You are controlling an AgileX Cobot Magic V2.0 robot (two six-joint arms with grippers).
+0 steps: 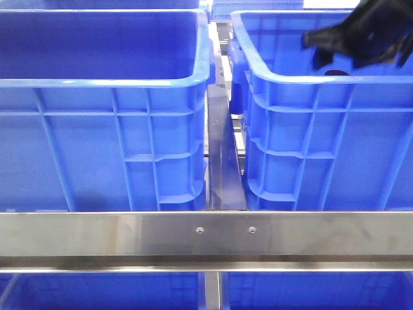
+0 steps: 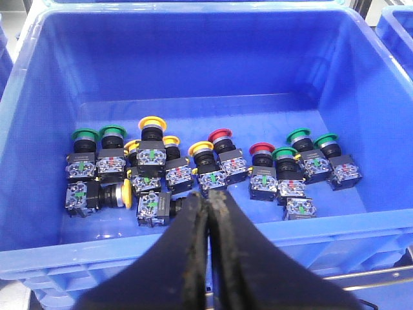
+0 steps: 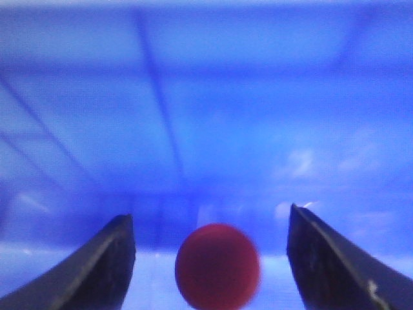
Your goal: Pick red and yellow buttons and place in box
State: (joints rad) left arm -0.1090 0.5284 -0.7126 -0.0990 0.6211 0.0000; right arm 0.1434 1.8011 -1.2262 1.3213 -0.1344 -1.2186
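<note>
In the left wrist view a blue crate (image 2: 193, 14) holds several push buttons on black switch bodies. Two have red caps (image 2: 220, 135) (image 2: 261, 150); several have yellow caps, one upright (image 2: 153, 123), one on its side (image 2: 128, 194). My left gripper (image 2: 208, 197) is shut and empty, above the crate's near rim. My right gripper (image 3: 210, 216) is open inside a blue box (image 3: 206, 97), close to its floor. A blurred red button dome (image 3: 218, 266) sits between the fingers, touching neither. In the front view the right arm (image 1: 361, 32) reaches into the right crate (image 1: 310, 84).
Green-capped buttons (image 2: 84, 134) (image 2: 299, 136) lie mixed among the red and yellow ones. Two tall blue crates stand side by side, the left one (image 1: 97, 81) beside a narrow gap (image 1: 222, 161). A steel rail (image 1: 206, 236) crosses in front of them.
</note>
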